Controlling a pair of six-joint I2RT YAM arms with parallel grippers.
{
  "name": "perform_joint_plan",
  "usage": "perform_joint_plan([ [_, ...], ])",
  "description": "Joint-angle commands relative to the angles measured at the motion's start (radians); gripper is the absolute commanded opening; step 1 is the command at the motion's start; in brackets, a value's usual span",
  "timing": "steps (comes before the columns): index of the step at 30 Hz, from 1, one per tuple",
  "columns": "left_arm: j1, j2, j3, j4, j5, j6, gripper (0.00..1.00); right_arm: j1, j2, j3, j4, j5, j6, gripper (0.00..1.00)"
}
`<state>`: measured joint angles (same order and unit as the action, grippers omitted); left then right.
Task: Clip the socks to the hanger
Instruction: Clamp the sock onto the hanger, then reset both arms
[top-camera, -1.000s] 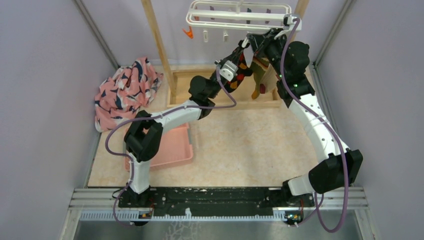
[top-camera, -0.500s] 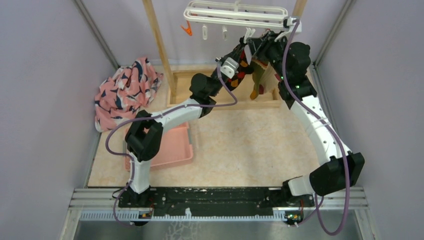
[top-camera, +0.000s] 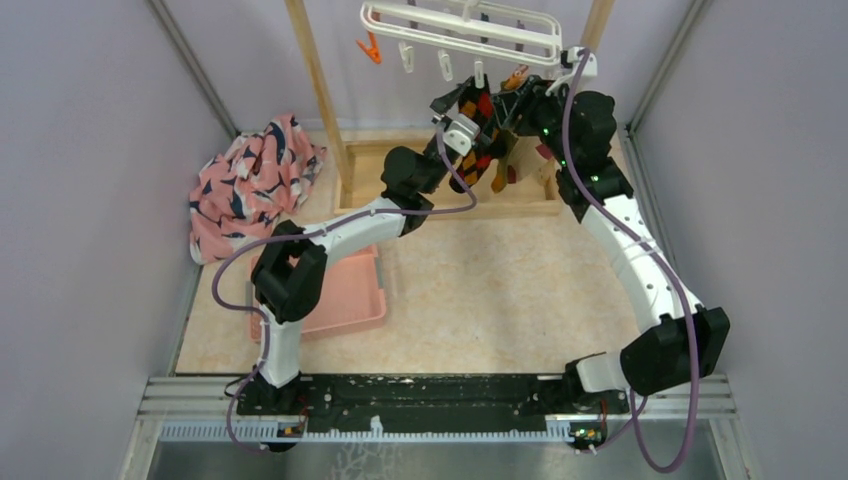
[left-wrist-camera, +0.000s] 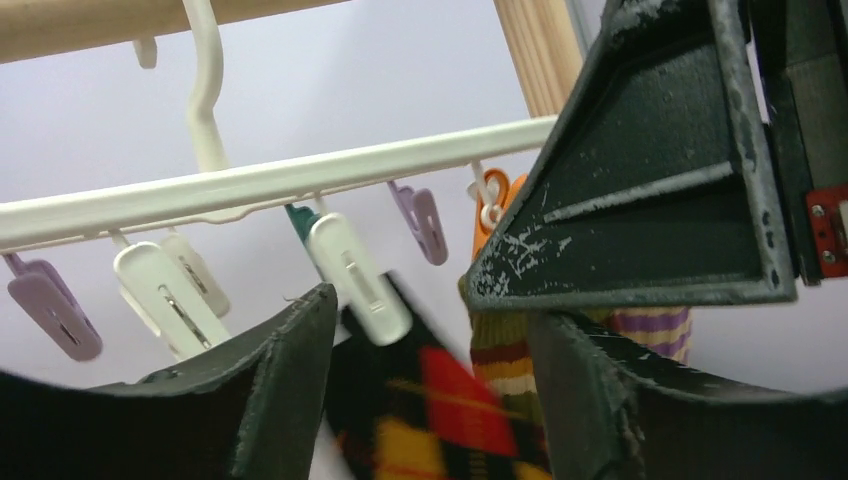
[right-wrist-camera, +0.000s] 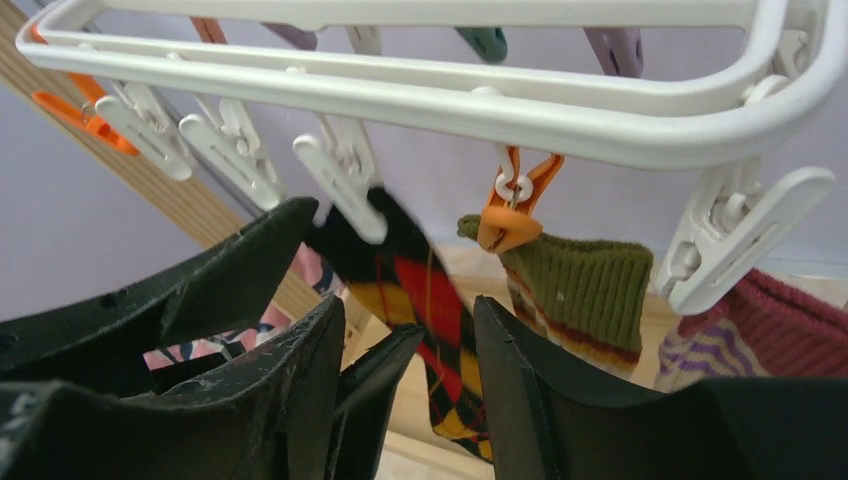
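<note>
The white hanger (top-camera: 460, 30) hangs from the wooden rack. A white clip (right-wrist-camera: 345, 185) on it pinches the top of the black-red-yellow argyle sock (right-wrist-camera: 420, 300), which dangles free. An orange clip (right-wrist-camera: 510, 205) holds the olive striped sock (right-wrist-camera: 580, 290), and a purple-striped sock (right-wrist-camera: 760, 330) hangs further right. My left gripper (left-wrist-camera: 435, 390) is open, its fingers standing apart on either side of the argyle sock (left-wrist-camera: 440, 410). My right gripper (right-wrist-camera: 425, 390) is open too, just to the right of the same sock, near its top. Both grippers (top-camera: 468, 108) (top-camera: 520, 100) sit close together under the hanger.
The wooden rack post (top-camera: 315, 90) rises at the left of the hanger, with the rack's wooden base (top-camera: 450, 205) on the table beneath. A pink patterned cloth (top-camera: 255, 185) lies at the far left. A pink tray (top-camera: 345, 295) sits by the left arm.
Both grippers have opened and let go. The argyle sock now hangs from the white clip, and the hanger has swung to the left.
</note>
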<state>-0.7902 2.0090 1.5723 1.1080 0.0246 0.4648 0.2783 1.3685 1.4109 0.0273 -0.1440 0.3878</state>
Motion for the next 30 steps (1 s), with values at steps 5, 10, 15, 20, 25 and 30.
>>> perform_joint_plan([
  [5,-0.009,-0.047,-0.029,0.044,-0.015,-0.005,0.98,-0.005,-0.082,-0.018,-0.018,-0.027,-0.015,0.5],
  [10,-0.008,-0.091,-0.106,0.068,-0.077,0.006,0.98,-0.005,-0.152,-0.051,-0.026,-0.011,-0.028,0.51],
  [15,-0.007,-0.165,-0.243,0.051,-0.243,-0.094,0.98,-0.005,-0.25,-0.1,-0.072,0.047,-0.059,0.56],
  [20,-0.009,-0.26,-0.439,-0.015,-0.302,-0.226,0.98,-0.008,-0.28,-0.145,-0.153,0.062,-0.078,0.68],
  [25,-0.01,-0.341,-0.603,-0.159,-0.329,-0.386,0.98,-0.011,-0.32,-0.24,-0.173,0.033,-0.053,0.72],
  [30,-0.014,-0.455,-0.755,-0.228,-0.451,-0.397,0.98,-0.011,-0.337,-0.326,-0.228,-0.024,-0.036,0.75],
])
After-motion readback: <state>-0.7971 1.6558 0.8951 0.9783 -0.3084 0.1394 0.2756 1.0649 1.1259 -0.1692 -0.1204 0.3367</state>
